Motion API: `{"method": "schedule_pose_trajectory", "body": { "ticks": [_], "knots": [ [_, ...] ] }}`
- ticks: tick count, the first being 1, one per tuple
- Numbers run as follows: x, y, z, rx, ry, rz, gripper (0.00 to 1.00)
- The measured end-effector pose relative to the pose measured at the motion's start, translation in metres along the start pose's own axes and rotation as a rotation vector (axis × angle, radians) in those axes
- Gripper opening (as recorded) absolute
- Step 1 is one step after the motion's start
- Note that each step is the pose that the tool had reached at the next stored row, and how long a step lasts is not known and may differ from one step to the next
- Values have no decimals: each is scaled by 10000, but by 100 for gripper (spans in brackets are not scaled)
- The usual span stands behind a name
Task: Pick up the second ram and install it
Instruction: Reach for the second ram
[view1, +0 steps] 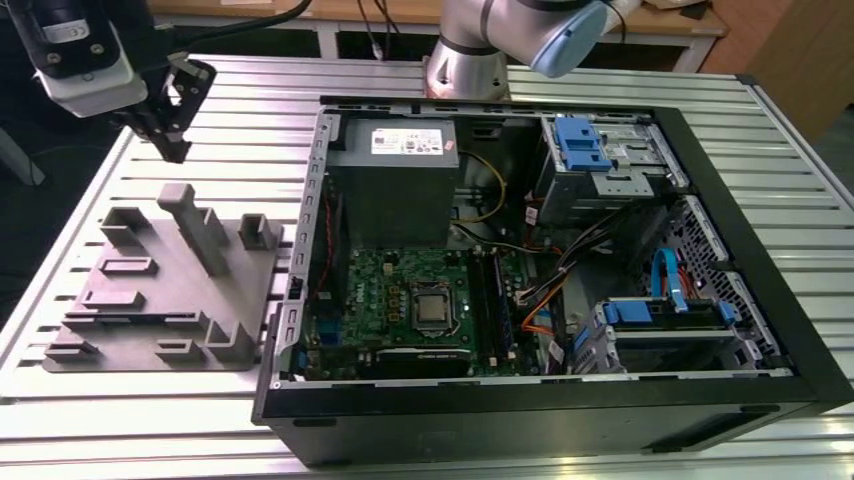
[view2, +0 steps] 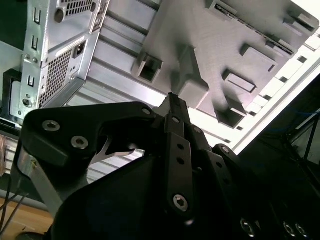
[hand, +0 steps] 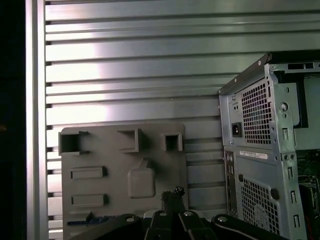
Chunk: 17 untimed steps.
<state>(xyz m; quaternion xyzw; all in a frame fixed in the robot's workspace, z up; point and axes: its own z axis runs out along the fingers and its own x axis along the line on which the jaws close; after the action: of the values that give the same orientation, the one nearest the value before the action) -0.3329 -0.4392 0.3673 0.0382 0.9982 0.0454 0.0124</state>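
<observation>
The arm holds the gripper (view1: 172, 150) above the table, just past the holder (view1: 160, 290), with its fingers pointing down. You see the fingertips (hand: 172, 195) pressed together, grasping nothing. The ram (hand: 84, 220) seems to be the dark bluish strip on the holder's edge; you cannot confirm it.

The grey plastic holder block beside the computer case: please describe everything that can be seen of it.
The grey plastic holder block is a flat matt plate with raised blocks, open square pockets, shallow slots and one tall upright fin. It lies flat on the ribbed aluminium table, at the exterior view's left of the open black computer case, a gap between them. The black gripper hangs above it, not touching.
</observation>
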Motion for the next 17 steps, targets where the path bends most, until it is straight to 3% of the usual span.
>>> {"method": "schedule_pose_trajectory", "body": {
  "ticks": [4,17],
  "knots": [
    [58,-31,19,0,1,-1,7],
    [344,-138,101,1,1,0,7]
  ]
}}
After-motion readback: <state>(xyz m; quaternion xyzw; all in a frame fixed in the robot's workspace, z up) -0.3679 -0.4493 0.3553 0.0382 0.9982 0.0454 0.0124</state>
